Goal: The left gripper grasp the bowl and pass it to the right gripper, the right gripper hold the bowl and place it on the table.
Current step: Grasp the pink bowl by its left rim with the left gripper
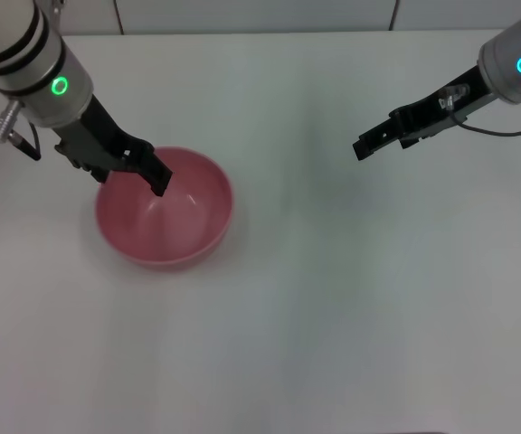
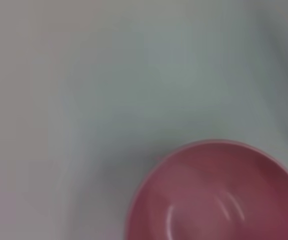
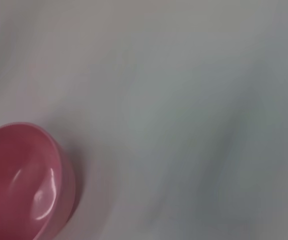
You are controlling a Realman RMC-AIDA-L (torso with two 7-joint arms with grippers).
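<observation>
White bench [image 1: 333, 316] is carrying the glossy pink plastic bowl [image 1: 164, 220] near its left edge, likely light, stiff and slippery, where the left gripper [image 1: 143, 172] is straddling the rim with spread fingers, while the right gripper [image 1: 362, 147], fingers unreadable, is hovering well apart.

back wall [image 1: 242, 14]: pale panels past table's far edge, head view only
panel seams [image 1: 116, 14]: two dark vertical lines on back wall, one left, one right
</observation>
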